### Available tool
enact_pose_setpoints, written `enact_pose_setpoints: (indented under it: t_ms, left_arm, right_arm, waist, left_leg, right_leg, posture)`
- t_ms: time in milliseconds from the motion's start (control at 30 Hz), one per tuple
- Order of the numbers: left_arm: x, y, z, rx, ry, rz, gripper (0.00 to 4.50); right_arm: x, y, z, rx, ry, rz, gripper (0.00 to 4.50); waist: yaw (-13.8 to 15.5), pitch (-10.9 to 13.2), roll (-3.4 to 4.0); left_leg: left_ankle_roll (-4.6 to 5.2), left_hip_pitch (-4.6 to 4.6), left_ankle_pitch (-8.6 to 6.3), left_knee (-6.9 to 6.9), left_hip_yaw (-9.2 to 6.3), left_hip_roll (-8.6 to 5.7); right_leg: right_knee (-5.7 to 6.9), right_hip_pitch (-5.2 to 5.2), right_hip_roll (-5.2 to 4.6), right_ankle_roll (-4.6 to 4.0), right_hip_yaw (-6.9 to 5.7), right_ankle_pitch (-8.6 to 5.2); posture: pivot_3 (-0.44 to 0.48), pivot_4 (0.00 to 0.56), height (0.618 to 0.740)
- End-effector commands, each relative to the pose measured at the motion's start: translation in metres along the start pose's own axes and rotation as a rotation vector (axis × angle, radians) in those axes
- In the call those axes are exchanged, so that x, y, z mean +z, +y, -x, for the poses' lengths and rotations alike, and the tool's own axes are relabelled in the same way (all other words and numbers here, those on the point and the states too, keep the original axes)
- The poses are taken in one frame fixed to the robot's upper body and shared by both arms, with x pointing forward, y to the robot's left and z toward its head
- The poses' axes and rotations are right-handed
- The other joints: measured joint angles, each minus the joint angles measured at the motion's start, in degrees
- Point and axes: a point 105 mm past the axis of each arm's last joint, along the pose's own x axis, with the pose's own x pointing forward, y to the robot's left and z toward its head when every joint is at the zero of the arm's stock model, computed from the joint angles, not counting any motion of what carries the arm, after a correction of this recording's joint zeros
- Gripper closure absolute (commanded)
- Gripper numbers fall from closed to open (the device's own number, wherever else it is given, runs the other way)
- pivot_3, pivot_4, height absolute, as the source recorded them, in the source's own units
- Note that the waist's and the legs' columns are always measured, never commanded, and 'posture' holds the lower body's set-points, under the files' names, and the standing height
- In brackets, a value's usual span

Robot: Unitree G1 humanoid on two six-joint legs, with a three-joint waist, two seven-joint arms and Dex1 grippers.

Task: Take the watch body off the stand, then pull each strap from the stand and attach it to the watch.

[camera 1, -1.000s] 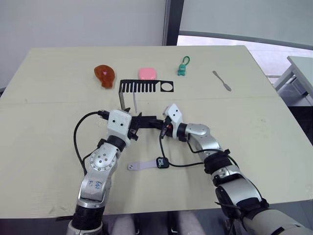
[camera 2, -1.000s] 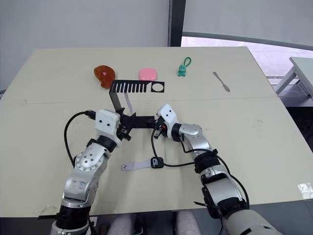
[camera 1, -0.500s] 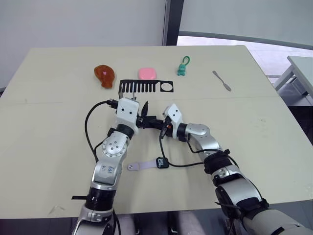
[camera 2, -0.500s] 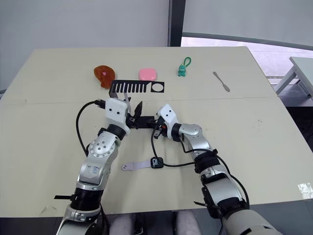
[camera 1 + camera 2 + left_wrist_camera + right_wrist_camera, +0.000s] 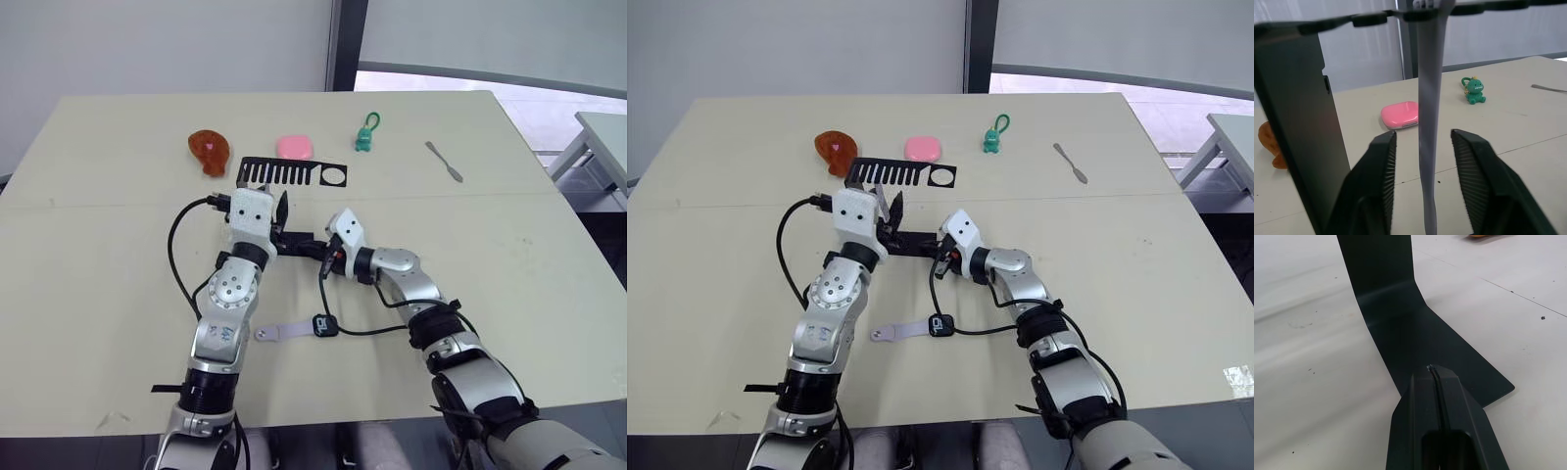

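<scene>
Under the stand's (image 5: 292, 173) comb bar, the remaining strap (image 5: 1429, 127) hangs between the partly open left claw (image 5: 1422, 161). The right claw (image 5: 1436, 377), fingers together, presses on the base. Close squarely, then pull straight free. The watch body (image 5: 324, 325) lies on the counter (image 5: 549, 255).

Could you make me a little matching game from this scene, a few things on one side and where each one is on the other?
Things:
1. hanging strap
2. watch body
3. right claw
4. green keychain figure

Places:
A. lying on the table near the robot, one strap already joined to it
B. far side of the table, between the pink case and the grey spatula
C. dangling from the stand's top bar, between the left claw's open fingers
D. shut, its tip over the stand's flat base

Pairs: 1-C, 2-A, 3-D, 4-B
</scene>
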Motion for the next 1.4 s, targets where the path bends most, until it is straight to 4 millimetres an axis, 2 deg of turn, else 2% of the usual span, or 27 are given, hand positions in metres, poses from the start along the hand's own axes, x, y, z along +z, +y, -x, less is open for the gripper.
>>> enact_pose_setpoints:
  t_ms: [33,367,667,1000,1267,1400]
  left_arm:
    - [0.010,0.001,-0.001,0.015,-0.042,0.007,4.47]
    - [0.009,0.001,0.002,0.014,-0.043,0.014,4.47]
    - [0.025,0.004,0.010,0.003,-0.121,0.007,4.47]
    - [0.029,0.005,0.013,-0.007,-0.141,0.020,4.47]
    - [0.023,0.004,0.014,-0.021,-0.098,0.030,4.47]
    - [0.019,-0.003,0.012,-0.049,-0.067,0.052,4.47]
  right_arm:
    - [-0.027,0.011,0.002,0.039,0.091,-0.048,4.50]
    - [-0.029,0.012,0.002,0.039,0.101,-0.054,4.50]
    - [-0.032,0.014,0.002,0.028,0.106,-0.058,4.50]
    - [-0.033,0.014,0.002,0.013,0.109,-0.064,4.50]
    - [-0.033,0.015,0.001,0.010,0.107,-0.068,4.50]
    - [-0.035,0.018,0.000,0.014,0.106,-0.074,4.50]
  waist:
    - [0.0,0.0,0.00]
    - [0.0,0.0,0.00]
    - [0.0,0.0,0.00]
    - [0.0,0.0,0.00]
    - [0.0,0.0,0.00]
    - [0.0,0.0,0.00]
  left_leg:
    - [0.00,0.00,0.00,0.00,0.00,0.00]
    - [0.00,0.00,0.00,0.00,0.00,0.00]
    - [0.00,0.00,0.00,-0.01,0.00,0.00]
    - [0.00,0.00,0.00,-0.03,0.00,0.00]
    - [0.00,0.00,0.00,-0.04,0.00,0.00]
    - [0.00,0.00,0.00,-0.04,0.00,0.00]
  right_leg:
    - [0.00,0.00,0.00,0.00,0.00,0.00]
    - [-0.01,0.00,0.00,0.00,0.00,0.00]
    - [-0.02,0.00,0.00,0.00,0.00,0.00]
    - [-0.04,0.00,0.00,0.00,0.00,0.00]
    - [-0.05,0.00,0.00,0.00,0.00,0.00]
    - [-0.05,0.00,0.00,0.00,0.00,0.00]
  posture:
    - [0.000,0.150,0.740]
    - [0.000,0.150,0.740]
    - [0.000,0.150,0.740]
    - [0.000,0.150,0.740]
    - [0.000,0.150,0.740]
    - [0.000,0.150,0.740]
